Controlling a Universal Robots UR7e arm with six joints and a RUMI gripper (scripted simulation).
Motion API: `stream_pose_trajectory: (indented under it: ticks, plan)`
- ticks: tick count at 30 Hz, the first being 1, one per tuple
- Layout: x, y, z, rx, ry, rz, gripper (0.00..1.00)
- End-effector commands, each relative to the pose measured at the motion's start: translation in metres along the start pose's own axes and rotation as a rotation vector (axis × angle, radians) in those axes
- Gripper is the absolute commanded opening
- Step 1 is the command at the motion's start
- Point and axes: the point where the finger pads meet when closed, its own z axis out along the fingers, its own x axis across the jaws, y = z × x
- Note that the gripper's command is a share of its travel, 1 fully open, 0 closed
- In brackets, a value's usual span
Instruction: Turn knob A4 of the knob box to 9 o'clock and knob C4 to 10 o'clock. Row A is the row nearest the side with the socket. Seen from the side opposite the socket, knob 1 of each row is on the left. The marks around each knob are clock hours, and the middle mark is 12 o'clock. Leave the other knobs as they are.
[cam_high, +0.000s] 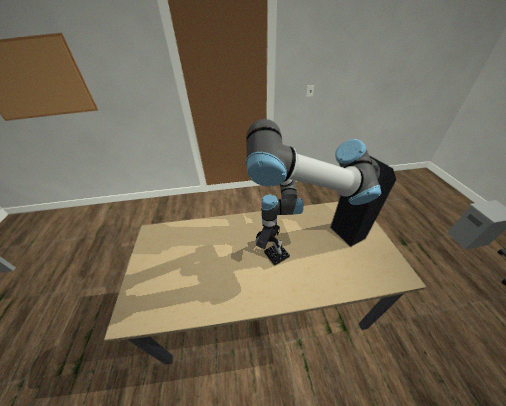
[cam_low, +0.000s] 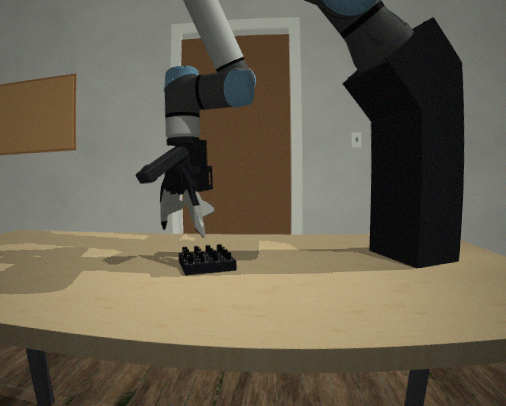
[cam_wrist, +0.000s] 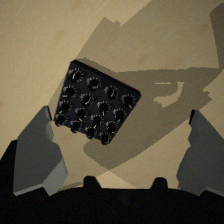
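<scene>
While its pale fingers stand spread wide and hold nothing, the dark two-jaw end effector (cam_low: 182, 227) hangs above the small black square knob box (cam_low: 207, 260) on the tan wooden tabletop (cam_low: 300, 305).

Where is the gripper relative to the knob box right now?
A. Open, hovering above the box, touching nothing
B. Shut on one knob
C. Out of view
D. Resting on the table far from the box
A: the gripper hangs open just above the knob box, fingers apart from every knob.
</scene>
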Motion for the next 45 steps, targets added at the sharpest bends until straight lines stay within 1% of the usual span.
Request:
stream_pose_trajectory:
  ticks: [1,5,7,13,20,45]
  plan:
    - [-0.01,0.018,-0.002,0.009,0.015,0.151,1.0]
    - [-0.018,0.03,-0.004,0.011,0.016,0.256,1.0]
    - [-0.018,0.03,-0.004,0.011,0.016,0.256,1.0]
    - [-0.026,0.043,-0.008,0.013,0.017,0.373,1.0]
    - [-0.032,0.051,-0.011,0.015,0.018,0.451,1.0]
    - [-0.034,0.054,-0.012,0.016,0.018,0.482,1.0]
